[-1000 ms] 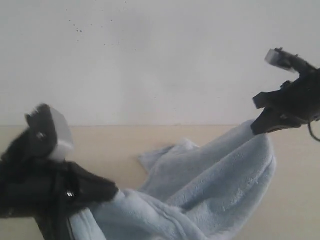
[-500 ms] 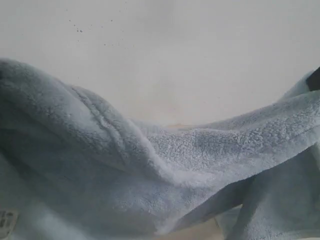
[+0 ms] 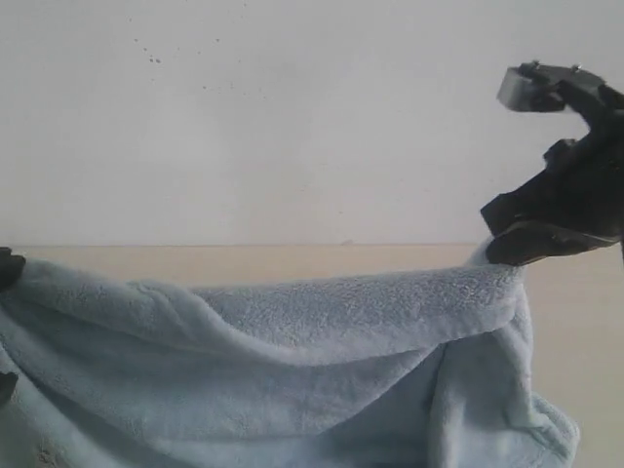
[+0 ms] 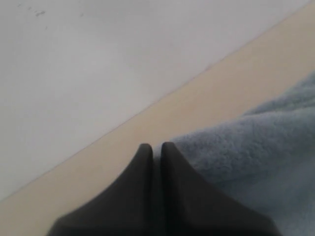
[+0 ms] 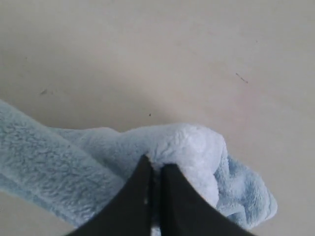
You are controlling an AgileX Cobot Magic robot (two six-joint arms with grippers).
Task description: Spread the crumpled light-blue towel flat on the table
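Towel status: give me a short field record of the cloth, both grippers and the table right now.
towel: light-blue, lifted and stretched between the two grippers, top edge sagging mid-span, lower part hanging in folds; not flat
left gripper: shut, pinching one end of the towel
right gripper: shut, pinching the other end
table: beige, bare strip visible behind the towel
wall: white, behind the table

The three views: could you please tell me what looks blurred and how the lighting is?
Exterior view: flat, even light, no glare, right gripper slightly soft. Left wrist view: close black fingers blurred, towel soft. Right wrist view: towel pile fairly crisp, fingers blurred.
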